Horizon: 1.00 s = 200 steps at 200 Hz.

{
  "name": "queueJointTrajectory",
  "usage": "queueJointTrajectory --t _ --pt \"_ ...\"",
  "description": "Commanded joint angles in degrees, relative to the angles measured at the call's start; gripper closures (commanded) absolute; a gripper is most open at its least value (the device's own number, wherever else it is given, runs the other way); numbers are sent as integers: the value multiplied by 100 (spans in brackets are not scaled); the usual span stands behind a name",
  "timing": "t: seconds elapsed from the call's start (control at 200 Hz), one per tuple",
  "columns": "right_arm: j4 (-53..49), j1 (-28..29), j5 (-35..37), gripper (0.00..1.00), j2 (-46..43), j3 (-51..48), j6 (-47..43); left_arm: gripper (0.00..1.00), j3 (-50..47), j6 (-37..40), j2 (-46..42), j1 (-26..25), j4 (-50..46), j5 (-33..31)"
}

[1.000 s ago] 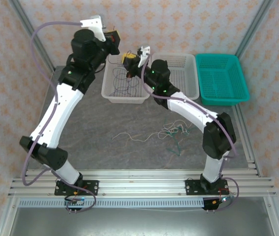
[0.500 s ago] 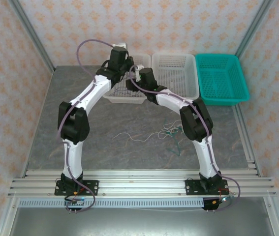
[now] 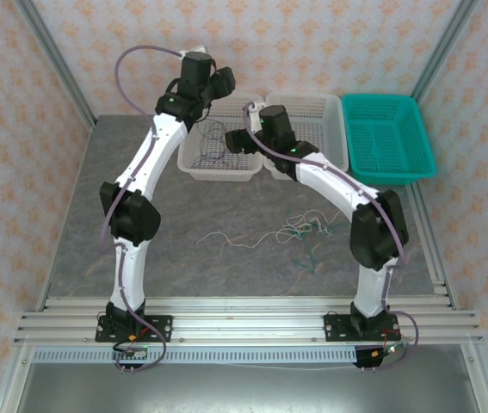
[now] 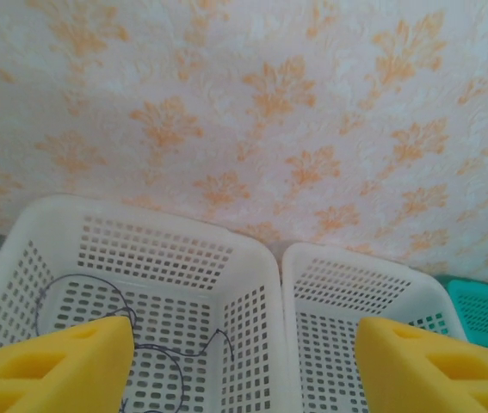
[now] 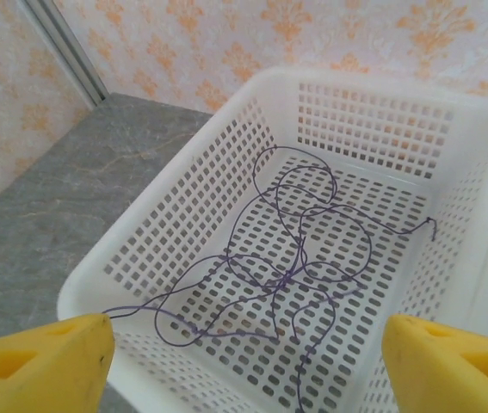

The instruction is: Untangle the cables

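Room: cream walls with orange floral sprigs close the cell on three sides, with metal posts [image 3: 48, 47] in the back corners.
Surface: grey mottled table [image 3: 226, 202], flat and matte, with aluminium rails along the near edge.
Landmark: left white basket [image 5: 379, 83], perforated plastic, at the back of the table.
Neighbours: second white basket [image 3: 305, 96] touches the landmark's right side; teal basket [image 3: 396, 176] sits further right again.
Purple cable: purple cable [image 5: 288, 277] lies in loose overlapping loops on the floor of the left white basket, with one strand running up towards its near rim.
Other cables: white and green cables [image 3: 299, 232] lie mingled on the table, in front of the left white basket and a little to its right, well apart from it.
Left gripper: left gripper [image 4: 244, 331] hangs over the left white basket, its yellow fingers spread wide with nothing between them.
Right gripper: right gripper [image 5: 248, 331] hovers over the same basket from its right side, jaws likewise wide and empty.
Step in hand: by my reading, the purple cable is sorted into the basket and both arms are free.
Next move: probably pulling both arms back from the basket to the mingled pair, one gripper pinning one strand while the other draws its partner out.
Risk: such thin wire can slip between the pads or drag the whole clump along.
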Motion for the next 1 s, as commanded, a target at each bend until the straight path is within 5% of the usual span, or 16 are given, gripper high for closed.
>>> queueJointTrajectory --t 0.0,0.11,0.285,0.53,0.736,0.846,0.996 --pt "-745 -1 -81 17 -467 -303 286 30 -393 -200 -690 96 -303 421" --pt "-621 -94 -200 17 -1328 -1099 1055 30 -1727 -345 -1870 65 532 876" --pt "-1528 -304 858 17 -2718 -2274 2247 31 -3781 23 -3695 -213 1243 1460" --pt "-3157 -1032 1465 20 -3849 -3689 3788 34 -5968 1244 -5275 -1528 1188 1489" --pt "-3622 -1376 1743 15 -3911 -4241 4183 34 -6948 1573 -5150 -2445 571 860" --pt "-3634 -1432 1982 0 -3633 -4313 4195 35 -7166 1514 -4593 -2885 427 450" --pt "-3161 -1432 1557 2 -3244 -4480 4105 34 -7249 1446 -3565 -3228 737 349"
